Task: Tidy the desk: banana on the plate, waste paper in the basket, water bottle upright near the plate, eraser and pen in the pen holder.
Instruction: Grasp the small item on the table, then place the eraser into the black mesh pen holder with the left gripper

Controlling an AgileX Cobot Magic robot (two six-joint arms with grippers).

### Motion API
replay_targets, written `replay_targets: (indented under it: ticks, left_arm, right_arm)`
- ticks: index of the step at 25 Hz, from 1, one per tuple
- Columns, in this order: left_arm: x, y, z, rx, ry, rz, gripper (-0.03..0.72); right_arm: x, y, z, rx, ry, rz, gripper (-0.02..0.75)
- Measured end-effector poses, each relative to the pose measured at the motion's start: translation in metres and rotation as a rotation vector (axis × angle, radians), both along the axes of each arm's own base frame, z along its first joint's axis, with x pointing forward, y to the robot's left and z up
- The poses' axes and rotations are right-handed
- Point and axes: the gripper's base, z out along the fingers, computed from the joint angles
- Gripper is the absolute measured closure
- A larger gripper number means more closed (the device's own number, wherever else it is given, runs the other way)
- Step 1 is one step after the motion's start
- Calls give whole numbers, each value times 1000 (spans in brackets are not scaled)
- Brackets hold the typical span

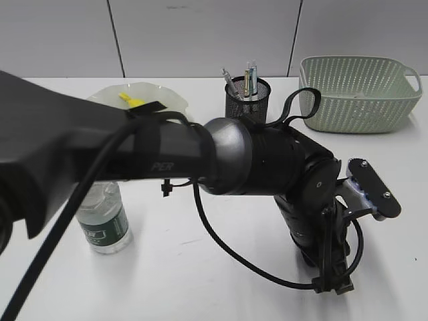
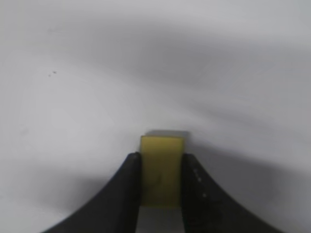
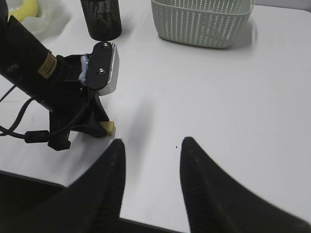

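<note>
Gripping now: my left gripper (image 2: 161,182) has its two fingers (image 2: 127,184) pressed against the sides of the yellow eraser (image 2: 163,167), which sits on the white desk (image 2: 97,73) between them.
Where the eraser is: from the right wrist camera I see it at the foot of the left arm, low on the desk, well apart from the pen holder (image 3: 101,18).
Right gripper: my right gripper (image 3: 151,160) hangs spread and holding nothing above bare desk.
Doing this step well: I judge the hold looks centred, so I would lift straight up before swinging, to keep the eraser from twisting out.
Route: the pen holder stands at the back between the plate (image 1: 170,100) and the basket (image 1: 358,93), so I would carry high enough to clear its rim and the pens (image 1: 249,79) sticking out.
Drop: I would let go only when squarely over the opening, since a small block can bounce off the mesh edge.
Risk: the left arm blocks most of the outside camera, so I would lean on the wrist cameras for alignment.
Count of erasers: one.
Count of bottles: one, the bottle (image 1: 103,221) upright in front of the plate.
Count of bananas: one banana (image 3: 24,8), on the plate.
Count of plates, baskets, pen holders: one each.
Count of pens: several in the holder; I cannot tell exactly.
Waste paper: I cannot see any on the desk.
</note>
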Motion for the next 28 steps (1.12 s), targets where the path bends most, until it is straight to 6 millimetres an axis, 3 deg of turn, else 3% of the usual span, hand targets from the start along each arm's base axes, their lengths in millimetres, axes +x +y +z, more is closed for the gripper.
replay_targets:
  ticks: [3,5,7,10,12,15,17,20,25,28]
  left_arm:
    - [11,1,10,-26,-16,18,504]
    - [27,3,34,-90,-54,51,504]
    - [52,12,66,-199,-120,109,504]
    - [104,42,117,-402,-241,260,504]
    - [135,67,135,-503,-304,365,504]
    - [172,99,141,-599,-353,506,504]
    - [185,111,143,-645,-377,562,504]
    - [192,112,140,-690,-415,587,504]
    - [197,107,118,-669,-405,592,504]
    - [197,107,112,-651,-389,592,438]
  right_arm:
    - [0,0,0,0,0,0,428]
    - [0,0,0,0,0,0,428]
    - [0,0,0,0,0,0,428]
    - [0,0,0,0,0,0,428]
    - [0,0,0,0,0,0,428]
    - [0,0,0,0,0,0,428]
    - [0,0,0,0,0,0,428]
    - [0,0,0,0,0,0,428]
    - [0,0,0,0,0,0,428]
    - [0,0,0,0,0,0,428]
